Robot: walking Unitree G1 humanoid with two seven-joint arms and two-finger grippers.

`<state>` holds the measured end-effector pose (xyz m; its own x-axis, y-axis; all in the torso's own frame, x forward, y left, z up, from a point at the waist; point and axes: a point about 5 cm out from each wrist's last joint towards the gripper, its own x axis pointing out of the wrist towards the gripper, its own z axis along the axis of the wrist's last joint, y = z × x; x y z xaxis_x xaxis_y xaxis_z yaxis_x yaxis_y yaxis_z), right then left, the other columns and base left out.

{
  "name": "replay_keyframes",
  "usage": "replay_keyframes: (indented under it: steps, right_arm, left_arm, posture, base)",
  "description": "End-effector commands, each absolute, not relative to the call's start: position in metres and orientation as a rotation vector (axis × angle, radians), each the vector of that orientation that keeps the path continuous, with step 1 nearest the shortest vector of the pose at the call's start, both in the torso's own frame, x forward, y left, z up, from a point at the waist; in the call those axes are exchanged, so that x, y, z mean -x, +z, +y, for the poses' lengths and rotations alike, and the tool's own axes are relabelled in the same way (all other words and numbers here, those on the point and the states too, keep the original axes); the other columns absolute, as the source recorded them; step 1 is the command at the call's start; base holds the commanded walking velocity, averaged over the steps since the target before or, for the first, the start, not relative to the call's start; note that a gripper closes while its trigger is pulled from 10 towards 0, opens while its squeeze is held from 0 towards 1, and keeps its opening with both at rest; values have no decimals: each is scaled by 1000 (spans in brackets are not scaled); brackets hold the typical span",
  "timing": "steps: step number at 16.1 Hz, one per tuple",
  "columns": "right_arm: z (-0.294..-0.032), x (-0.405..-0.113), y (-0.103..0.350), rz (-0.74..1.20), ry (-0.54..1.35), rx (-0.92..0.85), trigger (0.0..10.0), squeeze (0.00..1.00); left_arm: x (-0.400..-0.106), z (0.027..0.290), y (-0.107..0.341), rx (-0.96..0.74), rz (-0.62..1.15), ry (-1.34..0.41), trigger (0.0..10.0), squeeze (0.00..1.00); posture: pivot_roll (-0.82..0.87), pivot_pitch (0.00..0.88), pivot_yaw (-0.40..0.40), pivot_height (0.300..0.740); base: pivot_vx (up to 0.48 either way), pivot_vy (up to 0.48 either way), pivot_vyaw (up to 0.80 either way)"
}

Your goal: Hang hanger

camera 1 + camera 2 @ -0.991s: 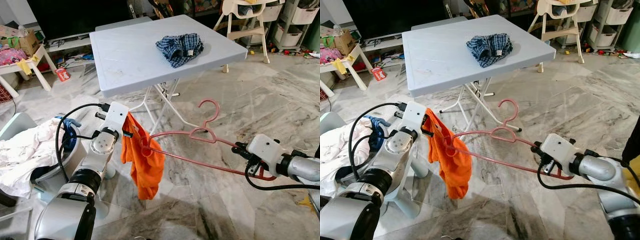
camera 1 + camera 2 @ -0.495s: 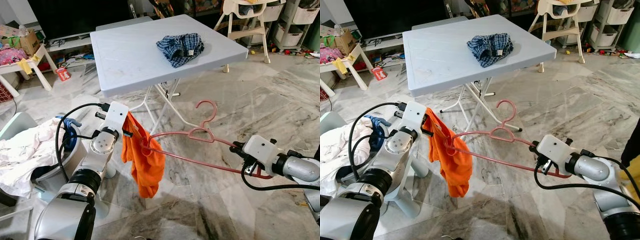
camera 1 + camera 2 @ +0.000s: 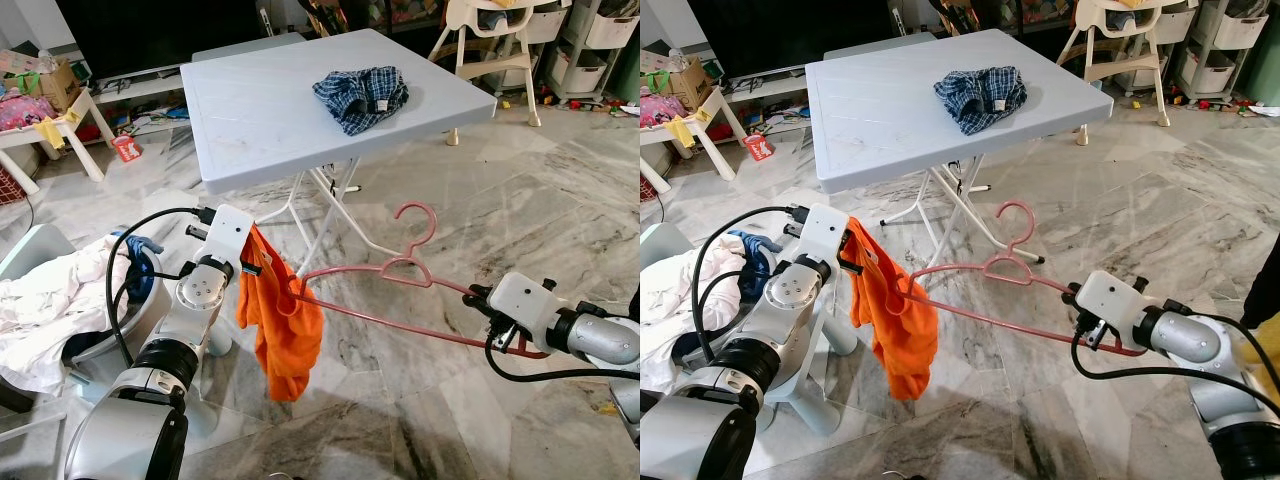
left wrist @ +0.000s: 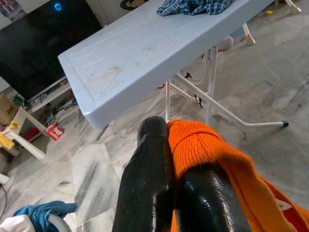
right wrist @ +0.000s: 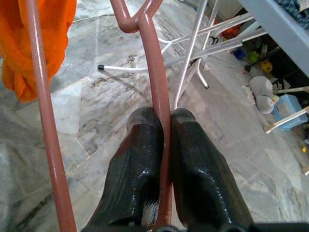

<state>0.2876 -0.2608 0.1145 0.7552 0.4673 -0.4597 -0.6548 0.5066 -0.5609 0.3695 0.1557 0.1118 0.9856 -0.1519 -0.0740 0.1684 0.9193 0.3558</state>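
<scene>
The pink hanger (image 3: 400, 290) is in the middle of the frame, held low over the marble floor (image 3: 560, 200) and lying almost flat, with its hook turned up toward the tabletop (image 3: 270, 100) at the top centre. The right hand (image 5: 161, 150), at the lower right of the frame, is closed tight on one shoulder bar of the hanger, near its outer end; I think it holds there so that the other end stays free for the cloth. The left hand (image 4: 166, 183), at the centre left, is pinched shut on the edge of the orange garment (image 3: 280, 320), which hangs down from the fingers. The garment's opening seems already to sit around the far tip of the hanger, though I cannot tell how far it is threaded. The cloth is held up high probably to keep the opening wide and off the floor. A checked cloth (image 3: 360, 95) lies on the tabletop, well apart, and a basket (image 3: 150, 300) with white laundry (image 3: 50, 300) stands at the lower left.
</scene>
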Motion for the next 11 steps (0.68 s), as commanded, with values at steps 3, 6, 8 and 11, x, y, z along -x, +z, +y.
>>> replay_keyframes:
  steps: [3, 6, 8, 11]
  right_arm:
    - [-252, -291, 110, 252, 699, 806, 10000, 0]
    - [-243, -293, 101, 253, 688, 804, 10000, 0]
    - [-238, -296, 96, 249, 669, 802, 10000, 0]
    - [-232, -300, 91, 251, 622, 804, 10000, 0]
  left_arm:
    - [-372, 157, 119, -368, 20, -154, 10000, 0]
    - [-372, 152, 121, -362, 12, -164, 10000, 0]
    - [-372, 151, 121, -358, 9, -169, 10000, 0]
    - [-371, 149, 120, -353, 8, -174, 10000, 0]
  posture:
    - [-122, 0, 141, 740]
    - [-121, 0, 141, 740]
    - [-121, 0, 143, 740]
    - [-119, 0, 138, 740]
  base:
    - [0, 0, 0]
    - [0, 0, 0]
    - [0, 0, 0]
    - [0, 0, 0]
